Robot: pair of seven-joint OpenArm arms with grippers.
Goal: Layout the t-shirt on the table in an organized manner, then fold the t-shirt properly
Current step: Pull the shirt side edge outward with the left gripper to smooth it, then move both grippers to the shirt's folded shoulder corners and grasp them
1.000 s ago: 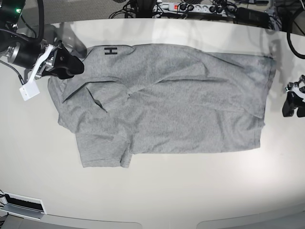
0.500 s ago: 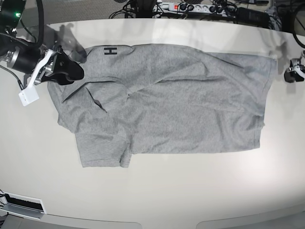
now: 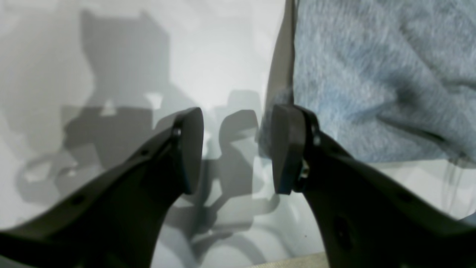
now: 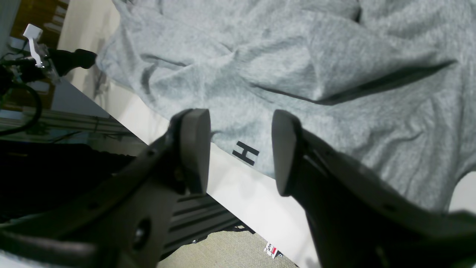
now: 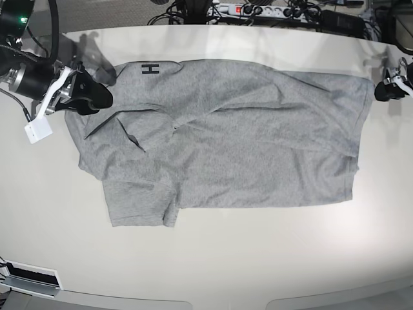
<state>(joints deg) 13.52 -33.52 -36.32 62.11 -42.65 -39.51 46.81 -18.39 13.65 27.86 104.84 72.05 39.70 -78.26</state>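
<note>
Right now the t-shirt (image 5: pixel 226 135) lies spread on the bench (image 5: pixel 213 258), mostly flat but with creases across its middle and a folded-over flap near one sleeve. A black letter H (image 5: pixel 150 68) shows at the garment's far edge, on the side where my right arm works.

My right claw (image 4: pixel 240 152) hovers above that H edge with its jaws parted and nothing between them; through the gap I see grey cloth and the pale bench edge beyond it. In the base view this right claw sits just beside the shirt's corner near the sleeve, and I cannot tell from there whether it touches the fabric.

My left claw (image 3: pixel 236 149) is at the opposite end of the shirt, by the far corner of the hem. Its jaws are spread, with glossy bench surface and shadows between them. One finger (image 3: pixel 284 149) stands right at the shirt's edge, possibly brushing it, though the blur up close keeps me from being sure. No cloth is gripped.

A power strip (image 5: pixel 258 10) and cables lie beyond the bench's far side.
</note>
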